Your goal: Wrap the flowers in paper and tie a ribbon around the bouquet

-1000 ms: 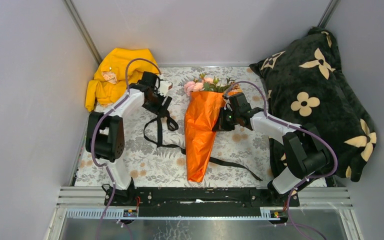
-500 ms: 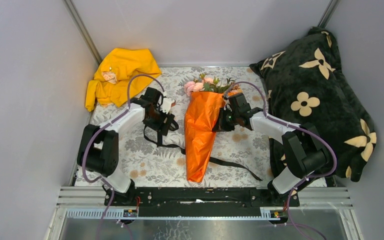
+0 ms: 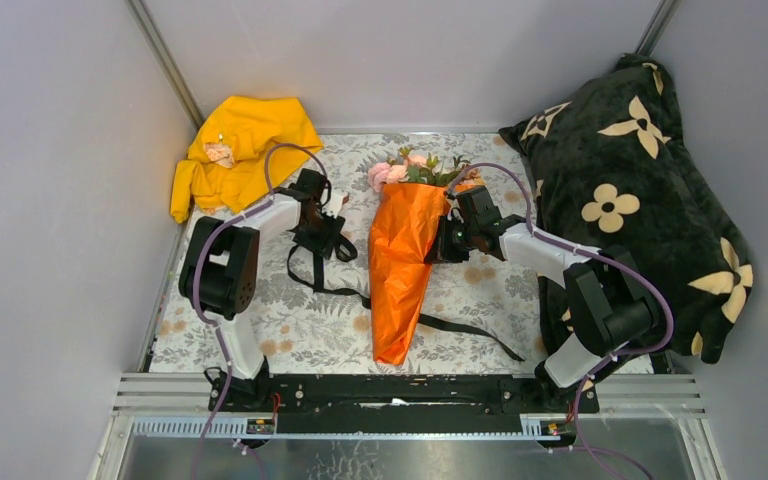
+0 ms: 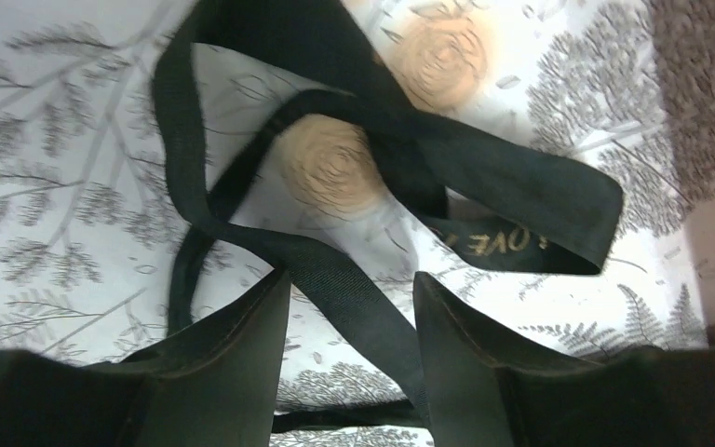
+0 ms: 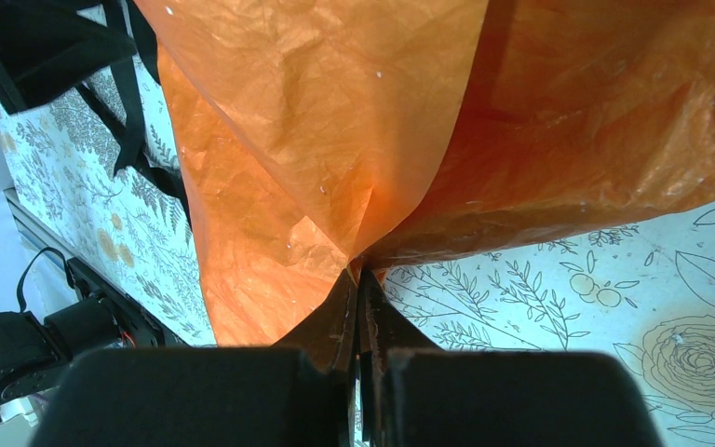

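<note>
The bouquet (image 3: 405, 235) lies mid-table: an orange paper (image 3: 398, 270) cone with pink flowers (image 3: 396, 171) at its far end. The black ribbon (image 3: 312, 262) lies looped to the cone's left, passes under the cone and trails off to the right. My left gripper (image 3: 326, 234) hovers low over the loops, open, with one ribbon (image 4: 512, 186) strand running between its fingers (image 4: 242, 345), not pinched. Gold lettering (image 4: 495, 244) shows on a fold. My right gripper (image 3: 444, 246) is at the cone's right side, shut (image 5: 358, 272) on a pinched edge of the paper (image 5: 335, 121).
A yellow cloth (image 3: 242, 143) lies at the back left corner. A black pillow (image 3: 632, 185) with cream flowers fills the right side. The floral tablecloth (image 3: 300, 330) covers the table, and a black rail (image 3: 400, 395) runs along the near edge.
My left gripper has come down and toward the near edge onto the ribbon loops, and its jaws have narrowed. The right gripper and the bouquet have stayed put.
</note>
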You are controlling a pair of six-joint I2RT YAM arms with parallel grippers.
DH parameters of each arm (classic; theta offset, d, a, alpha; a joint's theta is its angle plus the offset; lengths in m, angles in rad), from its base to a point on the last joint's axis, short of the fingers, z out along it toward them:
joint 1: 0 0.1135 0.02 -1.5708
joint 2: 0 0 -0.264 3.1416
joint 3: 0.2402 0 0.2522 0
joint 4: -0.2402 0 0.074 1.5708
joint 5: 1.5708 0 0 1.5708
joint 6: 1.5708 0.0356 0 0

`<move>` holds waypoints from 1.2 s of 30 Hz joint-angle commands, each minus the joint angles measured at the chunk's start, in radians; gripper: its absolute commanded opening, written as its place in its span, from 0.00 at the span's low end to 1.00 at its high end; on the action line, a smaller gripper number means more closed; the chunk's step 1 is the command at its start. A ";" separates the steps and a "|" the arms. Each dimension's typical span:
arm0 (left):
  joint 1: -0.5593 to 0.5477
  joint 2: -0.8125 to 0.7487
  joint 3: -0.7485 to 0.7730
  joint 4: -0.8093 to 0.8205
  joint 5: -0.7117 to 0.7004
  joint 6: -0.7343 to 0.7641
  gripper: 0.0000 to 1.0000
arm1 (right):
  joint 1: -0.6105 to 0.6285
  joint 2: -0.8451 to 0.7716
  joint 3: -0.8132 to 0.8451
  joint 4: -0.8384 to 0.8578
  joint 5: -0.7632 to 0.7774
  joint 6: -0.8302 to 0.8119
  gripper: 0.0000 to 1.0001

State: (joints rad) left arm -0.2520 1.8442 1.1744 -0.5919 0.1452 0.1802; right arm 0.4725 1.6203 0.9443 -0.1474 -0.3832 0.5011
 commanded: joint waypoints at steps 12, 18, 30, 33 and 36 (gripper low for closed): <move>0.058 0.055 0.008 0.136 -0.051 -0.009 0.10 | 0.015 -0.008 0.007 0.006 -0.001 -0.020 0.00; 0.085 -0.012 -0.013 0.125 -0.011 0.014 0.00 | 0.014 -0.010 0.004 0.005 -0.001 -0.023 0.00; 0.097 -0.330 0.296 -0.186 0.206 0.097 0.00 | 0.045 -0.013 0.021 -0.005 -0.035 -0.009 0.00; 0.073 -0.338 0.378 -0.243 0.277 0.074 0.00 | 0.064 -0.005 0.028 0.013 -0.066 0.013 0.00; -0.051 -0.335 0.357 -0.259 0.357 0.066 0.00 | 0.075 0.009 0.009 0.066 -0.114 0.053 0.00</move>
State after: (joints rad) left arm -0.1833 1.4906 1.5486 -0.7349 0.3603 0.2455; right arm 0.5228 1.6207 0.9443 -0.1440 -0.4061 0.5060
